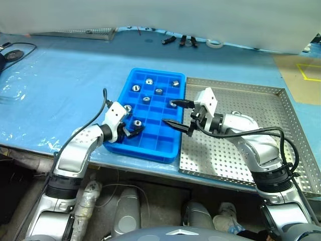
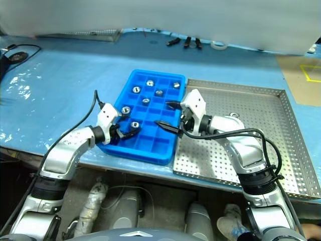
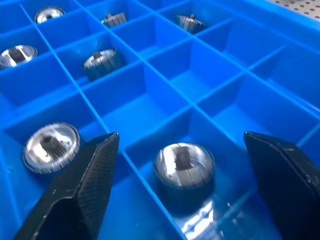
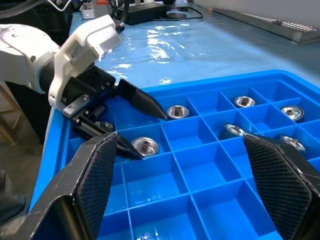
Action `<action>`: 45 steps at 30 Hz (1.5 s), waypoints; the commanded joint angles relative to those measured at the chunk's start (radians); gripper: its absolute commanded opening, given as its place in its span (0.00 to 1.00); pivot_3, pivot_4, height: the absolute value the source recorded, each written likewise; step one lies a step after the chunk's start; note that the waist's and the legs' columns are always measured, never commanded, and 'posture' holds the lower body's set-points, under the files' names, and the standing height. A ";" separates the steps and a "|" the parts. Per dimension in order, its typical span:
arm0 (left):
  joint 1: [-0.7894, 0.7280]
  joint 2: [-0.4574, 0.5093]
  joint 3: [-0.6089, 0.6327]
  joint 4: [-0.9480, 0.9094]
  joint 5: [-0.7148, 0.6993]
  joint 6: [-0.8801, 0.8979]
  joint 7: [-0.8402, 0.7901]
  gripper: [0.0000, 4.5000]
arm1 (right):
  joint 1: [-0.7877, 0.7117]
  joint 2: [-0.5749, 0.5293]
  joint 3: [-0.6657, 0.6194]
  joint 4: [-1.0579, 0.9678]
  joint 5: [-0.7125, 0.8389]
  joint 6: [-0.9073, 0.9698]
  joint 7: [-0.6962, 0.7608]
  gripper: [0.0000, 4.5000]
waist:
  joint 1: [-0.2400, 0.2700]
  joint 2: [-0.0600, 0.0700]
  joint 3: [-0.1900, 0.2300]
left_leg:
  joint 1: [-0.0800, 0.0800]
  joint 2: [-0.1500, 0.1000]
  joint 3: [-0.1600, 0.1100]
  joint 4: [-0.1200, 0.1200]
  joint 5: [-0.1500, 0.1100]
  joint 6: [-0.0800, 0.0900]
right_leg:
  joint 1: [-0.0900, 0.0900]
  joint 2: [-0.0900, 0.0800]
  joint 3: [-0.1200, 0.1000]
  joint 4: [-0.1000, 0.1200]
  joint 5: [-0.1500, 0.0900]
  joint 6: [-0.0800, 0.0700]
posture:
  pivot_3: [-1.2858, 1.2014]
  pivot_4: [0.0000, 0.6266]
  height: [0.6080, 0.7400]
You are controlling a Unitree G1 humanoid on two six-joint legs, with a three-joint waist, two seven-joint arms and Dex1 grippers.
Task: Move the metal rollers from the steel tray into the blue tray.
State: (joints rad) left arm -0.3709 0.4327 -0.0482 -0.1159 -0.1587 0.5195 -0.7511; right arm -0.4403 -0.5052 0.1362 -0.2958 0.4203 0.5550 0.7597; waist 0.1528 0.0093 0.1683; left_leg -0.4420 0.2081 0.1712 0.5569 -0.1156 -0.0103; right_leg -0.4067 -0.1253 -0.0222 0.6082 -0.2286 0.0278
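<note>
Shiny domed roller (image 3: 184,166) sits in square blue plastic compartment (image 3: 210,150).

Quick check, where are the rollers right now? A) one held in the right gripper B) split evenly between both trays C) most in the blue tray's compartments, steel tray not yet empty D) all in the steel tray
C: most of the metal rollers sit in separate compartments of the blue tray; the steel tray still has at least one, partly hidden behind the right arm, and the right gripper is open with nothing in it.

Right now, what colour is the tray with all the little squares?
Bright blue. The blue tray shows best in the left wrist view.
</note>
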 commanded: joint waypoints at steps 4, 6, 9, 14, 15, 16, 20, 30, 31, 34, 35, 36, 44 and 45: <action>-0.148 -0.015 0.010 0.006 -0.091 0.003 -0.052 0.89 | 0.039 -0.017 -0.079 -0.095 0.013 0.016 -0.053 0.95 | -0.002 0.000 0.000 | 0.000 0.000 0.000 0.000 0.000 0.000 | 0.000 0.000 0.000 0.000 0.000 0.000 | 0.54 0.24 1.00; -0.197 -0.035 0.000 0.006 -0.145 0.030 -0.091 0.89 | 0.076 -0.020 -0.141 -0.101 0.018 0.022 -0.092 0.95 | -0.001 0.000 0.000 | 0.000 0.000 0.000 0.000 0.000 0.000 | 0.000 0.000 0.000 0.000 0.000 0.000 | 0.53 0.24 1.00; -0.240 -0.057 -0.039 0.003 -0.203 0.047 -0.165 0.89 | 0.167 -0.040 -0.229 -0.116 0.013 0.030 -0.133 0.95 | -0.004 0.000 0.000 | 0.000 -0.001 0.002 0.000 0.001 -0.001 | 0.000 -0.001 0.002 0.000 0.000 0.000 | 0.51 0.24 1.00; -0.331 -0.096 -0.100 0.105 -0.246 0.035 -0.277 0.89 | 0.325 -0.074 -0.365 -0.152 0.001 0.025 -0.190 0.95 | -0.026 0.000 0.000 | 0.001 -0.001 0.003 0.000 0.000 0.000 | 0.000 0.000 0.003 -0.001 0.000 0.000 | 0.47 0.24 1.00; -0.354 -0.109 -0.115 0.140 -0.240 0.015 -0.301 0.89 | 0.353 -0.077 -0.385 -0.162 0.001 0.025 -0.198 0.95 | -0.032 0.000 0.000 | 0.001 -0.001 0.003 0.000 0.000 0.000 | 0.000 0.000 0.003 -0.001 0.000 0.000 | 0.46 0.24 1.00; -0.377 -0.123 -0.132 0.176 -0.237 -0.001 -0.328 0.89 | 0.382 -0.078 -0.407 -0.170 -0.001 0.023 -0.207 0.95 | -0.040 0.000 0.000 | 0.001 -0.001 0.004 0.000 0.000 0.001 | 0.000 0.000 0.004 -0.001 0.000 0.000 | 0.45 0.24 1.00; -0.440 -0.174 -0.179 0.289 -0.214 -0.067 -0.398 0.89 | 0.457 -0.078 -0.463 -0.174 -0.029 0.006 -0.251 0.95 | -0.072 0.000 0.000 | 0.003 -0.001 0.005 0.001 -0.001 0.002 | 0.001 0.000 0.006 -0.001 0.000 0.000 | 0.42 0.24 1.00; -0.509 -0.253 -0.266 0.422 -0.182 -0.123 -0.525 0.89 | 0.617 -0.045 -0.537 -0.163 -0.046 -0.043 -0.295 0.95 | -0.117 0.000 0.000 | 0.003 -0.001 0.007 0.003 -0.003 0.006 | 0.000 0.000 0.009 -0.002 0.000 0.000 | 0.39 0.24 1.00; -0.513 -0.260 -0.268 0.427 -0.178 -0.127 -0.526 0.89 | 0.626 -0.042 -0.535 -0.158 -0.050 -0.048 -0.295 0.95 | -0.120 0.000 0.000 | 0.004 -0.001 0.008 0.004 -0.004 0.007 | 0.000 0.000 0.010 -0.002 0.000 0.000 | 0.39 0.24 1.00; -0.529 -0.281 -0.266 0.446 -0.157 -0.151 -0.506 0.89 | 0.656 -0.035 -0.522 -0.127 -0.070 -0.071 -0.292 0.95 | -0.127 0.000 0.000 | 0.004 -0.002 0.009 0.004 -0.004 0.007 | 0.000 0.000 0.012 -0.002 0.000 0.000 | 0.39 0.24 1.00; -0.532 -0.285 -0.266 0.452 -0.151 -0.158 -0.502 0.89 | 0.663 -0.033 -0.516 -0.113 -0.078 -0.082 -0.292 0.95 | -0.127 0.000 0.000 | 0.004 -0.002 0.009 0.004 -0.004 0.007 | 0.001 0.000 0.012 -0.002 0.000 0.000 | 0.39 0.24 1.00; -0.533 -0.288 -0.265 0.453 -0.147 -0.162 -0.498 0.89 | 0.668 -0.024 -0.517 -0.088 -0.081 -0.091 -0.297 0.95 | -0.128 0.000 0.000 | 0.004 -0.002 0.009 0.004 -0.004 0.007 | 0.001 0.000 0.012 -0.002 0.000 0.000 | 0.39 0.24 1.00; -0.517 -0.286 -0.257 0.433 -0.143 -0.142 -0.479 0.89 | 0.684 -0.016 -0.501 0.017 -0.109 -0.140 -0.284 0.95 | -0.134 0.000 -0.001 | 0.004 -0.002 0.009 0.004 -0.005 0.008 | 0.001 0.000 0.012 -0.003 0.000 0.000 | 0.40 0.24 1.00; -0.515 -0.286 -0.256 0.429 -0.144 -0.140 -0.475 0.89 | 0.681 -0.017 -0.499 0.022 -0.109 -0.141 -0.281 0.95 | -0.132 0.000 -0.001 | 0.004 -0.002 0.009 0.004 -0.005 0.008 | 0.001 -0.001 0.012 -0.003 0.000 0.000 | 0.40 0.24 1.00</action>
State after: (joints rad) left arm -0.8816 0.1484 -0.3171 0.3466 -0.3021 0.3798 -1.2322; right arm 0.2276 -0.5158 -0.3671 -0.2887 0.3209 0.4178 0.4737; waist 0.0204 0.0094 0.1677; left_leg -0.4384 0.2063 0.1804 0.5614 -0.1205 -0.0019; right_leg -0.4054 -0.1259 -0.0105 0.6053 -0.2286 0.0280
